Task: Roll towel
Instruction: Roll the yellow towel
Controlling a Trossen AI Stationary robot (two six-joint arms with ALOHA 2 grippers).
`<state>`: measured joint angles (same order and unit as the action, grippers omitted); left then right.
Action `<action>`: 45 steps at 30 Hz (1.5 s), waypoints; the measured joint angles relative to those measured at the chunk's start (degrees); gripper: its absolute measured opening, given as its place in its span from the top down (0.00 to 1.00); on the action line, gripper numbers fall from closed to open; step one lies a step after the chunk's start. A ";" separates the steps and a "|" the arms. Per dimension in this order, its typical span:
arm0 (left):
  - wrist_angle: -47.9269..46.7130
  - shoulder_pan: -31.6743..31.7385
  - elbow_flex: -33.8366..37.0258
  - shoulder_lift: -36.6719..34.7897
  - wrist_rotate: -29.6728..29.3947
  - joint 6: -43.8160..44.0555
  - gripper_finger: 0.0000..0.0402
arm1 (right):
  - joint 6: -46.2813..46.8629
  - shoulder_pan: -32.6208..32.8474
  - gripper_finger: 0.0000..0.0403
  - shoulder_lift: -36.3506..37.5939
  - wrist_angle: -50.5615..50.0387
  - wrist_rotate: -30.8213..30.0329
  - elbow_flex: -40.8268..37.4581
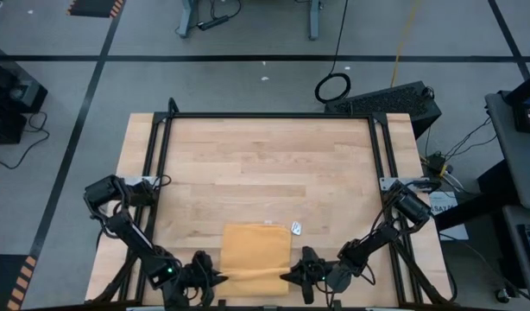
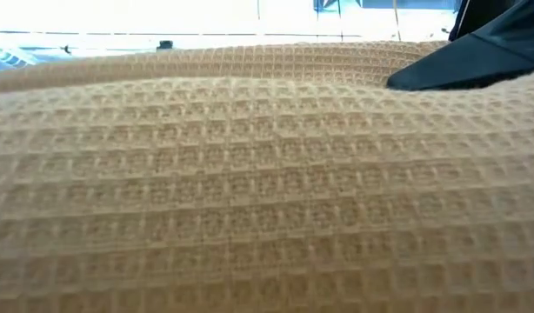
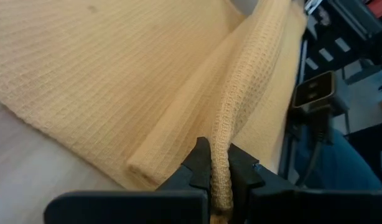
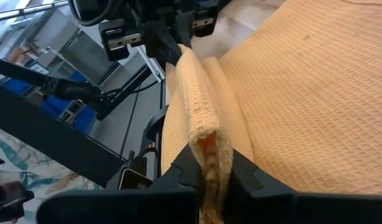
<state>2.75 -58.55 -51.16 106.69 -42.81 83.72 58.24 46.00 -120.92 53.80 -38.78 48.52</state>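
You have the towel (image 1: 257,249) lying folded at the near edge of the table (image 1: 265,164), midway between the two arms, its mustard waffle weave spread flat toward the middle of the table and its near edge gathered up into a raised fold. A small white tag (image 1: 296,228) lies on the wood just off the towel's far right corner.

Your left gripper (image 1: 215,279) sits at the towel's near left corner. In the left wrist view its fingers (image 3: 197,165) are pinched tight on the lifted hem of the towel (image 3: 116,68), with the fabric running up between them as a thin ridge.

Your right gripper (image 1: 293,277) sits at the near right corner. In the right wrist view its fingers (image 4: 181,168) are clamped on the doubled edge of the towel (image 4: 303,93), and you can see the left gripper (image 4: 172,40) gripping the same fold at its far end.

In the low view the towel (image 2: 250,191) fills almost the whole picture, with one dark finger (image 2: 467,61) resting on it at the upper right; you cannot tell there which arm it belongs to
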 joint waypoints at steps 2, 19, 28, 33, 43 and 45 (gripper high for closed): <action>-0.23 0.37 0.00 0.32 0.23 -0.01 0.96 | -0.32 0.02 0.95 0.00 -0.09 0.10 -0.01; -0.39 3.12 0.02 0.35 0.80 -0.31 0.87 | -4.72 1.06 0.62 3.26 -12.23 3.73 -0.25; -0.82 5.50 0.04 0.35 0.44 -0.52 0.65 | -9.21 1.95 0.60 4.60 -17.78 4.15 -0.38; -0.81 6.12 0.07 -0.46 0.41 -2.01 0.63 | -10.34 1.64 0.59 9.06 -26.00 4.47 -0.32; -0.70 6.12 0.07 -5.99 -3.98 -13.68 0.63 | -11.12 2.15 0.30 18.59 -40.48 2.75 -0.30; -0.80 6.12 0.07 -6.80 -3.97 -16.16 0.63 | -13.51 2.12 0.24 20.12 -40.81 1.72 -0.29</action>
<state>1.95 -52.42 -51.09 99.89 -46.78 67.56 44.73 48.12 -100.81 12.99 -37.06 48.23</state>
